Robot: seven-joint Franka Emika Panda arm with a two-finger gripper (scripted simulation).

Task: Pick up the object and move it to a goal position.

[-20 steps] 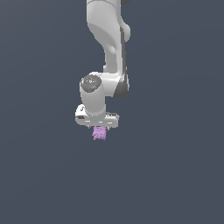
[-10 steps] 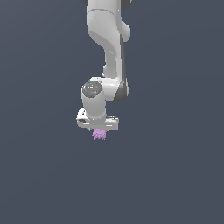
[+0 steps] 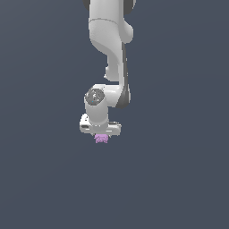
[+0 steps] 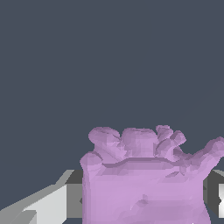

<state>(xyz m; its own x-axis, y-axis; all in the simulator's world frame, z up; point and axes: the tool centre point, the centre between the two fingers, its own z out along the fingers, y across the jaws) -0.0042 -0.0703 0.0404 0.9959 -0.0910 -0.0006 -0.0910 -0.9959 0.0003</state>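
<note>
— Under the white arm (image 3: 109, 53), what hangs there?
— The gripper (image 3: 101, 135), pointing down, open around the pale purple knobbly object (image 3: 101, 139).
— How does it sit?
— Up close the object (image 4: 146, 179) fills the gap, with an open finger (image 4: 50, 205) at each side. It pokes out just below the hand, plain dark grey all around.

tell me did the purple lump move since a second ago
No. In the exterior view the purple lump, under the gripper, sits about as high in the frame as before. There is no fixed landmark, only a plain background, so the frame edges are the reference.
</note>
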